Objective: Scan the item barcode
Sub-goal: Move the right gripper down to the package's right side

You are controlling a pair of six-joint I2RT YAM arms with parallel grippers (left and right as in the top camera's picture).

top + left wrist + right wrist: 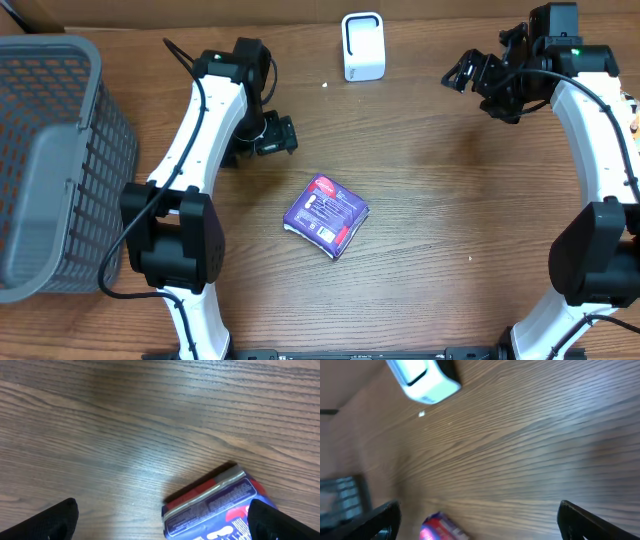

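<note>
Now | left tool [160, 524] released | right tool [481, 522] released | scanner [363, 45]: overhead and right-wrist only

Packet [327, 213], overhead view: purple wrapper with small white print on the top face, too small to read.

Packet, left wrist view: the side band shows lines of fine print, and large white characters sit on blue and red at the lower edge. These are blurred and cut off by the frame, so no word or number can be made out.

Packet, right wrist view: only a blurred purple-red corner, nothing legible.

White scanner [363, 46]: no readable marking in the overhead or right wrist view.

Result: no text, brand or number can be read.
</note>
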